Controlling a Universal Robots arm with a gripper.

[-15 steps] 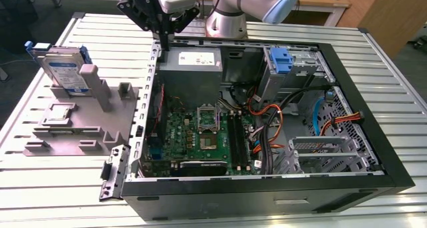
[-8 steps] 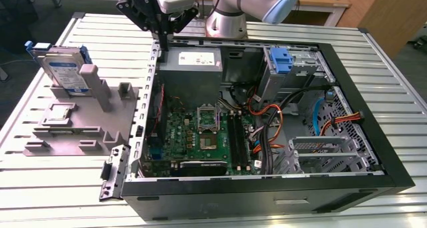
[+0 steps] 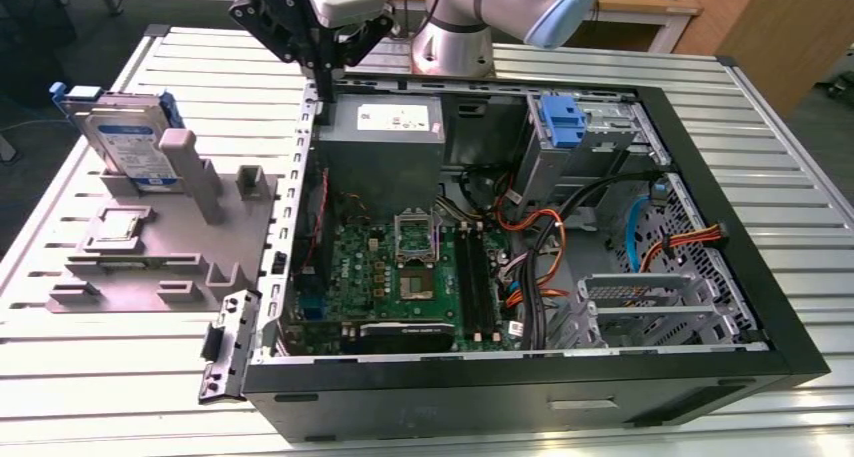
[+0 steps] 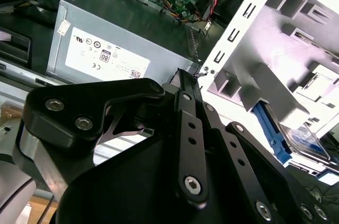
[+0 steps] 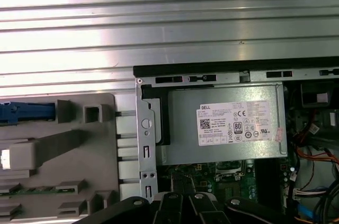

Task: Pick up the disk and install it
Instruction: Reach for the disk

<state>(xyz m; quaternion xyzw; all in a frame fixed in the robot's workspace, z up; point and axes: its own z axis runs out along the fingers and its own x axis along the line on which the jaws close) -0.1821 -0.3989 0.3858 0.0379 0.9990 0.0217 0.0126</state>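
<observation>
Hovering above the far corner of the open black computer case [image 3: 787, 327], the black claw [image 3: 324, 92] hangs from the silver arm [image 3: 461, 22], its tips just over the case wall beside the grey metal power supply box [image 3: 387, 127] with the white label. Claw fingers look pressed together, with nothing between them: empty. The second wrist view agrees, as the linkages run to a single closed tip with no load. The disk [image 3: 127, 142], a flat silver-grey drive with a white-and-blue label in a blue plastic carrier, stands upright on edge in a slot of the pale grey moulded holder [image 3: 147, 247]. The holder sits on the ribbed metal counter [image 3: 134, 397], outside the case on the exterior view's left. Disk and claw are well apart, with no contact. In the first wrist view the carrier's blue edge shows on the holder, off to one side of the case wall. Inside the case, a perforated grey metal cage [image 3: 654, 302] on the exterior view's right holds no drive, as far as shows. Progress, by my judgement: nothing accomplished yet. The disk is not picked up and not installed, so both the grasp and the fitting remain.
</observation>
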